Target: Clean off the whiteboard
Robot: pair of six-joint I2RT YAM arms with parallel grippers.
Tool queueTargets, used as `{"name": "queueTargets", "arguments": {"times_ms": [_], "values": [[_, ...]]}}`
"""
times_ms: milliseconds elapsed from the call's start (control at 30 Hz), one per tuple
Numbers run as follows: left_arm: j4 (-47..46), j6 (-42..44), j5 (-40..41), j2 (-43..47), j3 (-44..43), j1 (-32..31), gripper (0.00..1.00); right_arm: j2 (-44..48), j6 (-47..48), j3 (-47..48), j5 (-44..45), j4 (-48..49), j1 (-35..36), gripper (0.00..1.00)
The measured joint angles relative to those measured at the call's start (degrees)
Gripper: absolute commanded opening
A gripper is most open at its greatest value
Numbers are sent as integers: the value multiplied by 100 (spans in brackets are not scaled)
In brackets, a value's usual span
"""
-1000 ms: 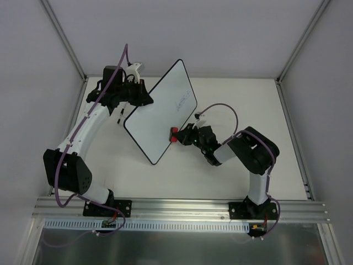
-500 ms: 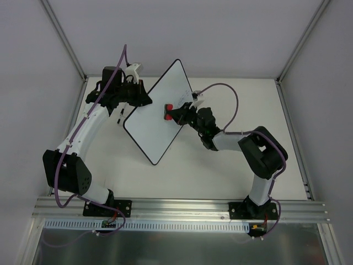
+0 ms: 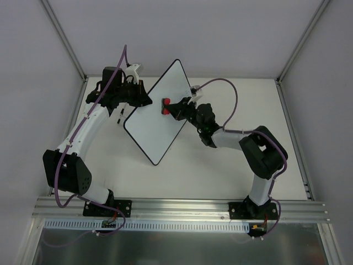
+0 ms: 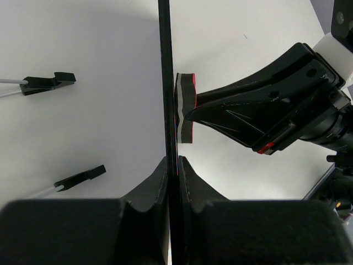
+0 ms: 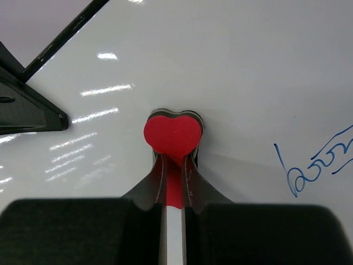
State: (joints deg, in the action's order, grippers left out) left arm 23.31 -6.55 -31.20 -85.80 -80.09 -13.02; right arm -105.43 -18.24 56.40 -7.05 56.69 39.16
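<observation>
Bare white tabletop (image 3: 209, 176) lies open near and right. Mid-table, the large white, black-rimmed whiteboard (image 3: 154, 124) is held tilted, its left rim pinched in the closed left gripper (image 3: 144, 101). The right gripper (image 3: 175, 108), clamped on a small red foam eraser (image 3: 165, 105), presses it against the board's face beside blue handwriting (image 5: 314, 165).

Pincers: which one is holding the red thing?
The right pincer: its jaws are shut on the red eraser, held against the whiteboard. The left pincer grips the whiteboard's black edge instead.
</observation>
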Motion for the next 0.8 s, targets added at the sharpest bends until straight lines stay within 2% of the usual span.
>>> {"name": "queueTargets", "arguments": {"times_ms": [233, 467, 667, 800], "values": [[22, 2, 46, -2, -2, 2, 0, 94, 184, -323, -79, 221, 334, 0], [22, 17, 26, -11, -15, 7, 0, 57, -15, -1220, -221, 986, 800, 0], [15, 13, -22, -11, -15, 7, 0, -205, -232, -1803, -256, 1314, 702, 0], [9, 0, -92, -11, -15, -7, 0, -330, -317, -1945, -256, 1217, 356, 0]]}}
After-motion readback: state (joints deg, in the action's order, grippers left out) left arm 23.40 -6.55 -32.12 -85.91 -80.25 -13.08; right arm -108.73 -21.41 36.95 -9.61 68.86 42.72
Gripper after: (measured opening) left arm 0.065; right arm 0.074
